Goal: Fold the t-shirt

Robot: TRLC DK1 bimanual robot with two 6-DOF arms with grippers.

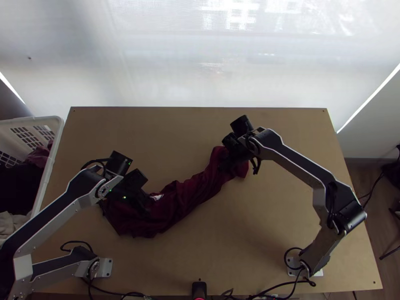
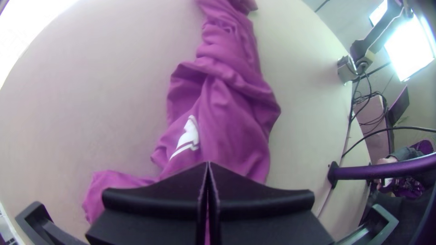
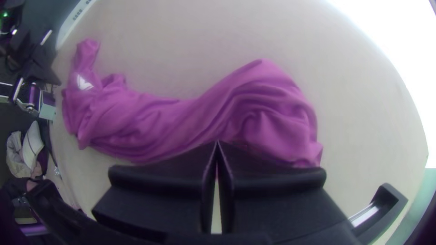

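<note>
Stretching beneath both grippers, the wooden table (image 1: 280,215) is the biggest thing I can see from here. Over it come the two arms, the left arm (image 1: 55,214) from the near left and the right arm (image 1: 300,162) from the near right. Out past the left gripper (image 1: 145,212), off the table's left edge, there's a white basket (image 1: 59,131) with crumpled cloths (image 1: 39,157) inside. The shirt (image 1: 187,196), dark red, lies bunched into a long, wrinkled band, running from under the left gripper, up and across to its other end under the right gripper (image 1: 223,167). A bit of it pokes out to the right of the right gripper. Both grippers are closed, tips together, with the shirt in front of each; whether either one touches the fabric, I can't tell. The right gripper sits farther from the table's near edge than the left gripper does. Smallest of all is the white print (image 1: 156,197) on the shirt, just beside the left gripper, on the side towards the right gripper.
</note>
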